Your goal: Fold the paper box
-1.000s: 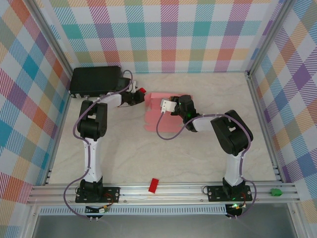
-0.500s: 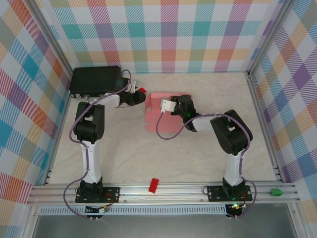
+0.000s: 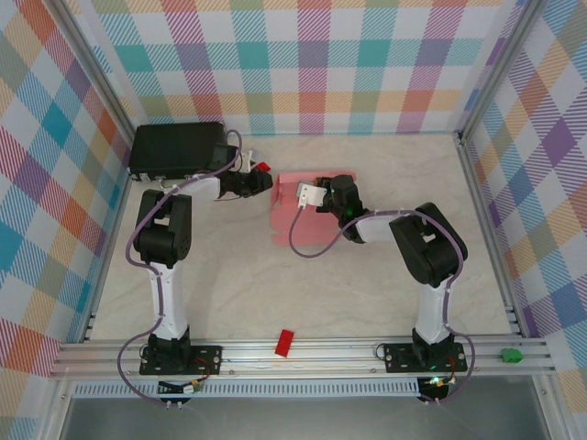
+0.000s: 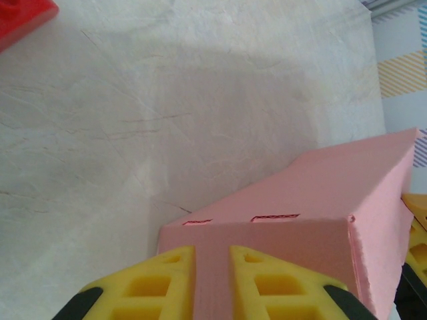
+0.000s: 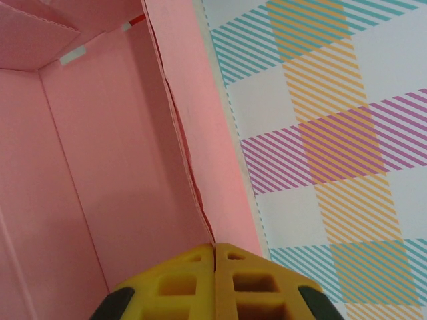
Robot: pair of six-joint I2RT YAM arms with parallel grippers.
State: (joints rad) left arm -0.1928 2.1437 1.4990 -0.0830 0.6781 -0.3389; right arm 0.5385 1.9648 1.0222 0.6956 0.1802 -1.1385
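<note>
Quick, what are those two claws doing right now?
Left gripper: closed on a wall of the paper box.
Right gripper: closed, pinching another wall of it.

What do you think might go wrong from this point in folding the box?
The right gripper pinches one thin wall of the paper box; a hard pull might tear or crease it. The left gripper sits at the same box, close to the right one, so the two could collide. The small red block beside the left gripper might get knocked.

Paper box (image 3: 286, 220): light-pink card, partly erected (walls up, inside open), standing toward the back of the surface (image 3: 321, 293).
</note>
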